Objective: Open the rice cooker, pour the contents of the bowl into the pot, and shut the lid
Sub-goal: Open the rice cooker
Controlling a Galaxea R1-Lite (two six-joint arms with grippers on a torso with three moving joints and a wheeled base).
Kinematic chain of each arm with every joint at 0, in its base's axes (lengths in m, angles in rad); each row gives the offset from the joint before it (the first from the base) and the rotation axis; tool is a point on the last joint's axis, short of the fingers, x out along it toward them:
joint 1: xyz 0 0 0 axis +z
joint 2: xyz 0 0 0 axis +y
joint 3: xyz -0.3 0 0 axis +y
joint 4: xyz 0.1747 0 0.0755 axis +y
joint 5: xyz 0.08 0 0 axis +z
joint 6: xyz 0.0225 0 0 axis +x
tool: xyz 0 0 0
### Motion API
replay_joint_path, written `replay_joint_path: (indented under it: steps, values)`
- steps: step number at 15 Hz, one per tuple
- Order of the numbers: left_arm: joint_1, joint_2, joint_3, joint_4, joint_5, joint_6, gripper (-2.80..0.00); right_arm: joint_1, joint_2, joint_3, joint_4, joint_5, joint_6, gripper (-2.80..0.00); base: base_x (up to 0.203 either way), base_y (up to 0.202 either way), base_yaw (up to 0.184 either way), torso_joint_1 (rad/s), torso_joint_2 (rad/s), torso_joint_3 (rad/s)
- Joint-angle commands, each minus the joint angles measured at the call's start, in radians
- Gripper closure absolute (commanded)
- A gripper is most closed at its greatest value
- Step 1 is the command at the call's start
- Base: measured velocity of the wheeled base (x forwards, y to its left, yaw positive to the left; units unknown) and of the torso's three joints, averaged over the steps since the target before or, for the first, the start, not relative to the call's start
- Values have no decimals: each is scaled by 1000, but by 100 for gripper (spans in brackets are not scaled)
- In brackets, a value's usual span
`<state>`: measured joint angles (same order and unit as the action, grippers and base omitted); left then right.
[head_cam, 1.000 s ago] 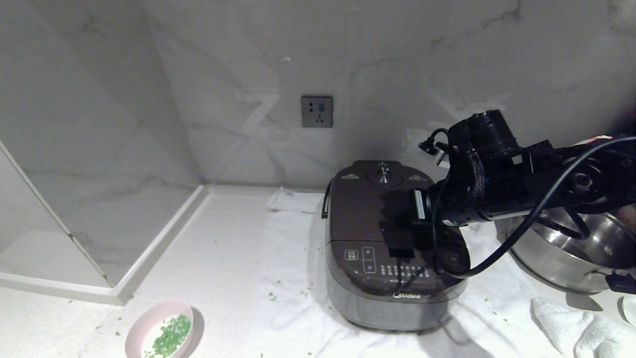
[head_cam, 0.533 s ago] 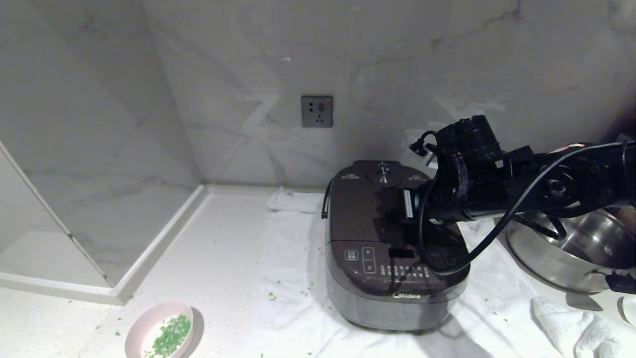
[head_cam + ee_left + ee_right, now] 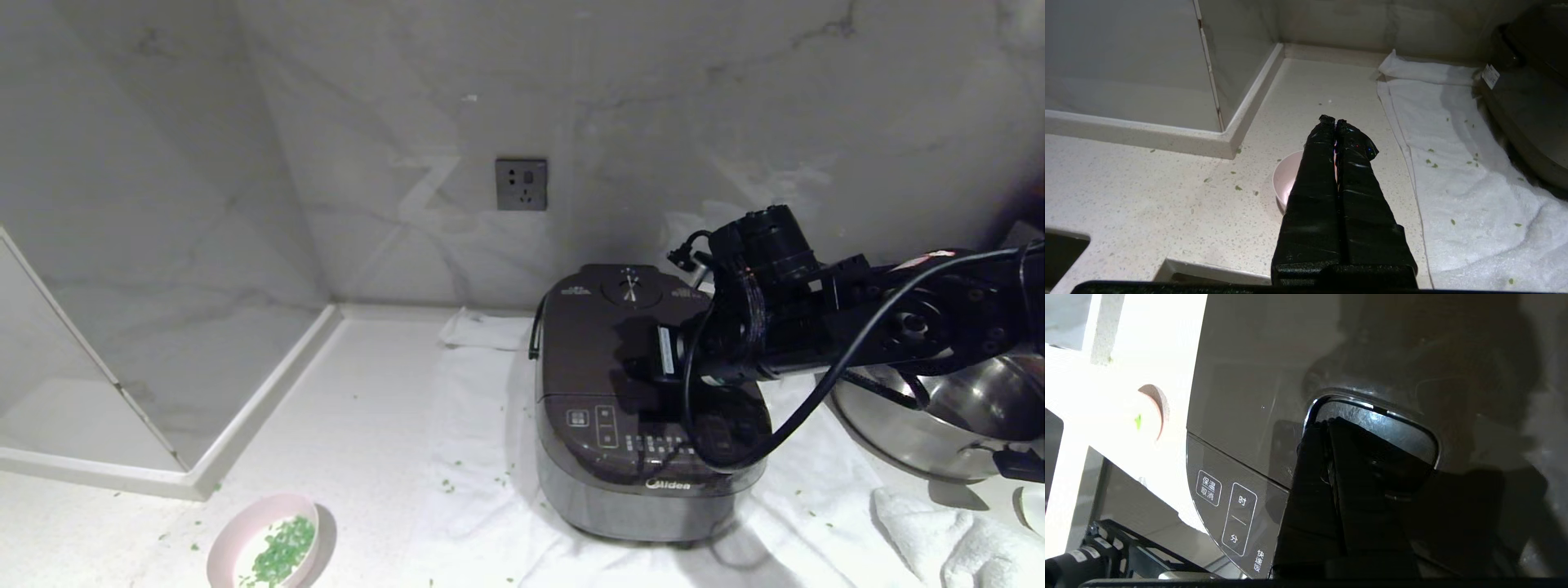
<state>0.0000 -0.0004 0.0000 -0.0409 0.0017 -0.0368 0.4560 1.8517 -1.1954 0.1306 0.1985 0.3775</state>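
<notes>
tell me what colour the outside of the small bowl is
Pale pink outside, white inside; the bowl shows best in the head view, holding green bits.

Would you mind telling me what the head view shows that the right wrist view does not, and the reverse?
Only the head view shows the wall socket, the steel pan and the whole cooker.

Only the right wrist view shows the oval release button, at the tips of the shut right gripper.

Both show the lid, closed, the button panel and the pink bowl.
</notes>
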Motion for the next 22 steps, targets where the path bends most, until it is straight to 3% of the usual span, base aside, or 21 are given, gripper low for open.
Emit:
replay_joint_path:
  steps: [1,8,10,16,22]
  values:
    - [1,0,15,-1,0,0,0,-2,0,28,2,1,8,0,0,0,0,0,0,0]
    - [0,0,15,-1,0,0,0,4,-108,24,-17,4,6,0,0,0,0,0,0,0]
    - [0,0,15,-1,0,0,0,64,-214,33,-13,-3,6,0,0,0,0,0,0,0]
    - [0,0,15,-1,1,0,0,330,-437,37,-7,-125,-1,0,0,0,0,0,0,0]
    - [0,0,15,-1,1,0,0,353,-588,115,43,-199,-17,0,0,0,0,0,0,0]
